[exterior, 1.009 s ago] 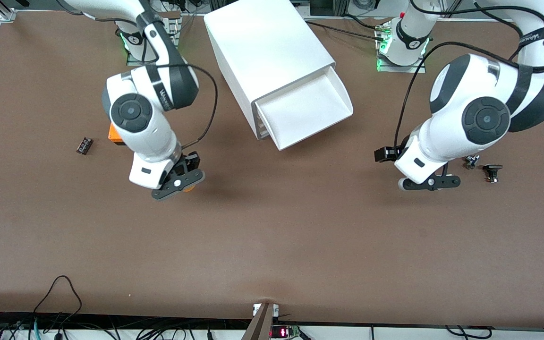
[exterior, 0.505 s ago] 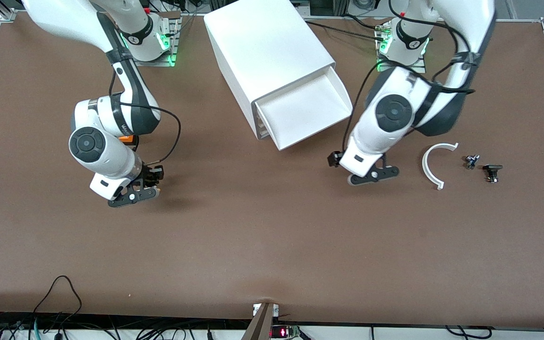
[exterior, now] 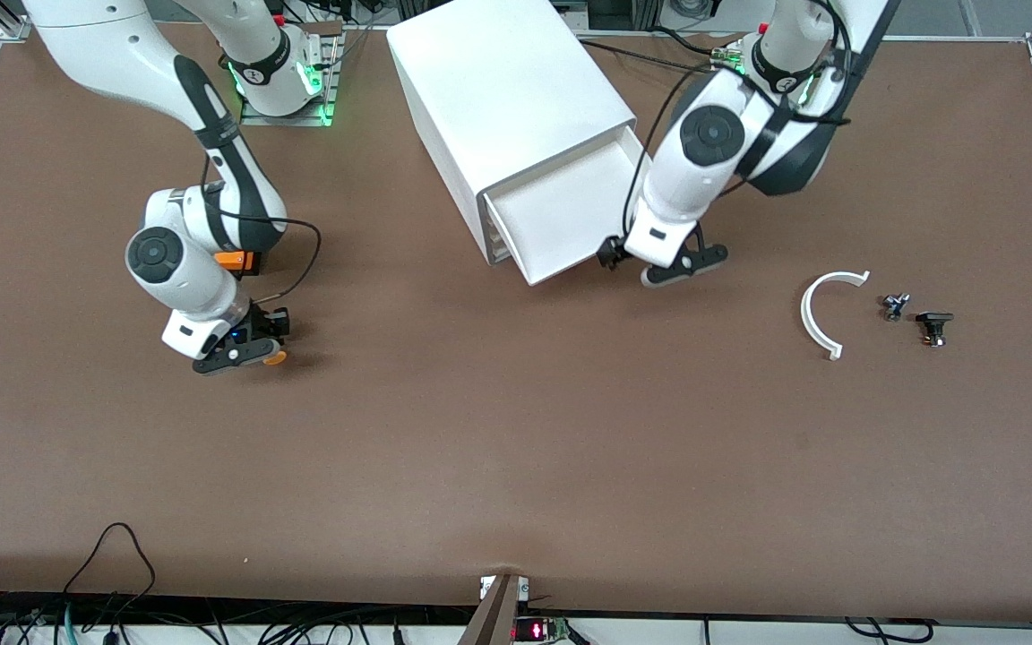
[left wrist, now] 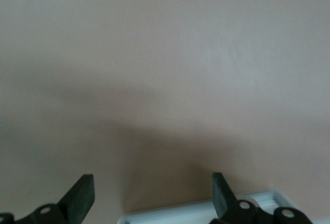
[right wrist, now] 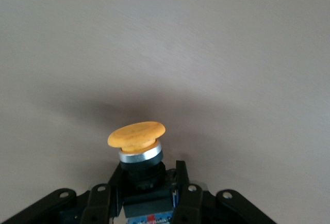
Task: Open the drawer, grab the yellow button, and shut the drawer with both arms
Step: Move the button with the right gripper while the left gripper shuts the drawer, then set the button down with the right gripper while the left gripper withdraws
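The button [right wrist: 136,136] has an orange-yellow cap on a dark body. My right gripper [right wrist: 149,175] is shut on its body. In the front view the right gripper [exterior: 243,351] holds the button [exterior: 275,358] low over the bare table, close to the orange cube [exterior: 236,261]. The white cabinet [exterior: 498,98] has its drawer [exterior: 570,210] pulled out, and the inside looks empty. My left gripper [exterior: 673,264] is open and empty by the drawer's front corner toward the left arm's end. The drawer's white front edge [left wrist: 206,211] shows between the left gripper's fingers [left wrist: 82,195].
A white curved piece [exterior: 825,309], a small metal part [exterior: 893,306] and a small black part [exterior: 933,326] lie toward the left arm's end. The small black block is hidden under the right arm. Cables run along the table's near edge.
The right arm carried the button toward its own end of the table and lower. The left arm swung from over the small parts to the drawer's front corner, uncovering the white curved piece.
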`<state>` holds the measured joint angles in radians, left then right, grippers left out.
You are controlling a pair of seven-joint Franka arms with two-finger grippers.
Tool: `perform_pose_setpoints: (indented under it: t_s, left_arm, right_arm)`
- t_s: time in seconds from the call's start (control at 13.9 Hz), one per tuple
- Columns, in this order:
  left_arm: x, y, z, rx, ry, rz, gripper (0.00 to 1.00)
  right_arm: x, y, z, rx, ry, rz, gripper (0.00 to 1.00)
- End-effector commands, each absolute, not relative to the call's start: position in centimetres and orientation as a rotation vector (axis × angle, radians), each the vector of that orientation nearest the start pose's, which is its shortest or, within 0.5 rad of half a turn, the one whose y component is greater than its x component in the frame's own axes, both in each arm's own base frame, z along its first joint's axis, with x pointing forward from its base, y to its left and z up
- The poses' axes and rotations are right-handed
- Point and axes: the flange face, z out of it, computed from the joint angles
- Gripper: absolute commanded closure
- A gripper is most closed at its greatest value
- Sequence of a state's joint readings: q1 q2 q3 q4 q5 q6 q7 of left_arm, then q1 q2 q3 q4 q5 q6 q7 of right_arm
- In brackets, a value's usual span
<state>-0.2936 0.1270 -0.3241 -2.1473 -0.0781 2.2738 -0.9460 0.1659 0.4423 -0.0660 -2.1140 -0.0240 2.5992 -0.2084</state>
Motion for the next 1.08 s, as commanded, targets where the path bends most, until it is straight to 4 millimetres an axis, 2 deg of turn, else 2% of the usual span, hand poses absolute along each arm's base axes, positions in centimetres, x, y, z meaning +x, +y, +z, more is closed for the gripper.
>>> perform_pose_setpoints:
  t_s: [0.0, 0.14, 0.22, 0.29, 0.36, 0.43, 0.58, 0.65, 0.79, 0.86, 1.01]
  left_arm:
    - [39.8, -33.2, 36.1, -3.155, -0.654, 0.155, 0.0]
    - [38.0, -34.8, 36.1, -3.144, -0.754, 0.225, 0.0]
    - [36.6, -36.0, 36.0, -3.14, -0.76, 0.247, 0.0]
    - [35.0, -37.5, 36.1, -3.139, -0.746, 0.257, 0.0]
    - [33.7, -38.6, 36.1, -3.141, -0.712, 0.261, 0.0]
    - [32.9, -39.3, 36.1, -3.146, -0.678, 0.262, 0.0]
    - [33.3, -39.1, 36.0, -3.149, -0.681, 0.261, 0.0]
    - [34.6, -38.1, 36.2, -3.154, -0.72, 0.251, 0.0]
    - [40.6, -33.0, 36.8, -3.163, -0.911, 0.17, 0.0]
    - [43.6, -30.1, 37.6, -3.206, -0.878, 0.111, 0.0]
    - [49.5, -22.6, 40.0, -3.315, -0.572, -0.024, 0.0]
  right_arm:
    - [57.4, 4.6, 21.1, -3.13, -0.548, -0.076, 0.78]
    - [57.3, 4.2, 20.4, -3.131, -0.538, -0.059, 0.77]
    - [57.3, 4.2, 20.3, -3.131, -0.531, -0.054, 0.66]
    - [57.3, 4.3, 20.3, -3.134, -0.508, -0.053, 0.41]
    - [57.4, 4.4, 20.6, -3.134, -0.5, -0.058, 0.06]
    - [57.6, 4.5, 21.1, -3.132, -0.495, -0.06, 0.0]
    - [58.4, 4.8, 23.1, -3.139, -0.402, -0.031, 0.0]
    - [59.3, 6.0, 24.9, -3.13, -0.405, -0.014, 0.0]
    - [60.8, 7.2, 28.2, -3.131, -0.349, 0.014, 0.0]
    - [61.4, 7.5, 30.0, -3.132, -0.331, 0.019, 0.0]
    - [63.2, 9.2, 33.9, -3.124, -0.331, 0.065, 0.0]
